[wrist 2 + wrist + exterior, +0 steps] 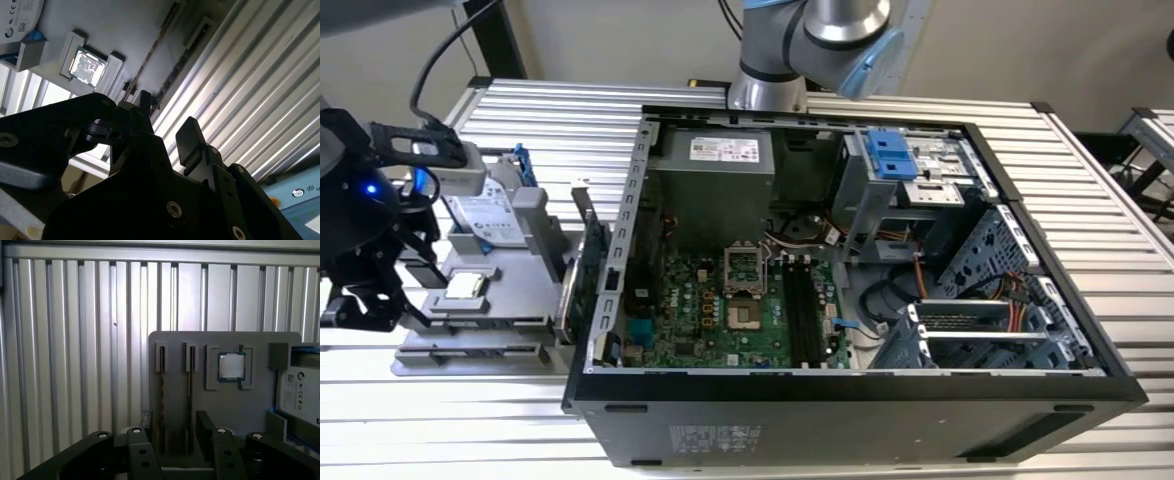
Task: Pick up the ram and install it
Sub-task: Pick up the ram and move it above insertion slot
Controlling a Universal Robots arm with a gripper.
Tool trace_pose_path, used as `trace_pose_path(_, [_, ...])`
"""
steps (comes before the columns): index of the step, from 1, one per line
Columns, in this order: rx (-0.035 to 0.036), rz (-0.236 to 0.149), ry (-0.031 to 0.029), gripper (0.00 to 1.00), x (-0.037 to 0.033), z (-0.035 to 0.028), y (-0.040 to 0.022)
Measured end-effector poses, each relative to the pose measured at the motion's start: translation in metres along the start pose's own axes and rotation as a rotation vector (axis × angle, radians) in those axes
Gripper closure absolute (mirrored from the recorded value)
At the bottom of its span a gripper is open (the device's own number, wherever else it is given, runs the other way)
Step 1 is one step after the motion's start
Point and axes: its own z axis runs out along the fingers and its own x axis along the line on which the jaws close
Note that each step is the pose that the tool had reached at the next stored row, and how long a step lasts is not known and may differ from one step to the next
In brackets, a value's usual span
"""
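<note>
Two thin ram sticks stand on edge in slots of a grey holder (250,410); in the first wrist view, one ram stick (161,390) is beside the other (190,390). My gripper (175,432) hovers over that end of the holder, open and holding nothing. Its black fingers (204,429) sit on either side of the two sticks as pictured. In the second wrist view the gripper (167,122) is open above the ribbed table, and one ram stick (159,42) shows as a thin edge. In the exterior view the gripper (367,305) is at the left, over the holder (520,300).
The holder also carries a square processor chip (231,366) and a silver hard drive (487,215) with blue handles. An open computer case (854,385) fills the table's middle; its motherboard has black memory slots (801,315). The arm's base (767,90) stands behind the case.
</note>
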Motion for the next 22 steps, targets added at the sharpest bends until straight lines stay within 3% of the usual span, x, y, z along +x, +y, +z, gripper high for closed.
trace_pose_path(4, [0.0001,0.0,-0.0001,0.0,0.0002,0.0039,-0.0001])
trace_pose_path(22, [0.0,0.0,0.0006,0.0,0.0005,0.0093,-0.0001])
